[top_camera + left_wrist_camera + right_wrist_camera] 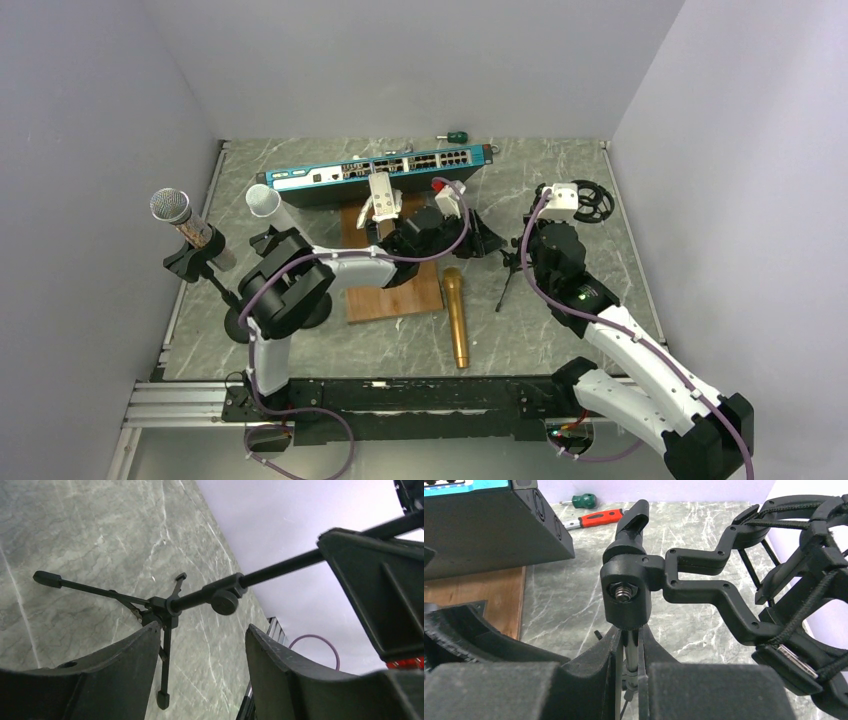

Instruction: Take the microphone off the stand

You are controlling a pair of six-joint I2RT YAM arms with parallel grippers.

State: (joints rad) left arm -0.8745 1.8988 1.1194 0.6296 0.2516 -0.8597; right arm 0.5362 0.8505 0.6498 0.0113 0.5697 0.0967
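A gold microphone (457, 318) lies flat on the marble table, in front of both grippers and apart from the stand. The black tripod stand (508, 272) rises at centre right, and its shock mount (592, 203) holds nothing. My right gripper (522, 255) is shut on the stand's thin pole (628, 652), just under the swivel head (626, 592). The empty shock mount (804, 605) juts to the right. My left gripper (488, 240) hovers left of the stand. Its jaws (202, 635) stand apart with nothing between them, facing the tripod base (160, 612).
A silver-headed microphone (180, 215) sits in a clip on another stand at far left. A blue network switch (380, 172) lies along the back, with a wooden board (395, 290) in front of it. A red-handled wrench and a green (585, 500) screwdriver lie at the back.
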